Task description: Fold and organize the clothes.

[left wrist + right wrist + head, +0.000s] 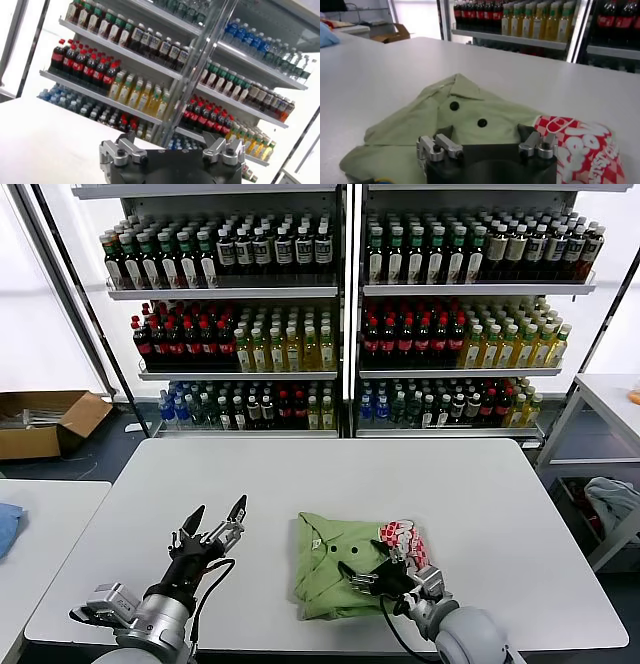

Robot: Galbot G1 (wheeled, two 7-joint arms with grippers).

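While the light green polo shirt (345,564) lies folded into a rough bundle on the white table (330,484), lower centre of the head view, both arms sit low at the frame's bottom edge. The shirt's collar with its small dark buttons (454,106) faces up, and a strip of red-and-white print (403,536) shows at the bundle's right side.

The right gripper (375,576) rests over the lower right part of the shirt, its dark fingers against the green fabric beside the print. Those fingers are not pinching the cloth; the right wrist view shows the gripper open with the shirt (460,120) just beyond it.

The left gripper (215,519) is at the lower left of the head view, raised off the table and well apart from the shirt, its two fingers spread wide with nothing between them.

Shelves of bottles (340,314) fill the upper half of the frame, and a cardboard box (45,422) sits at the left.
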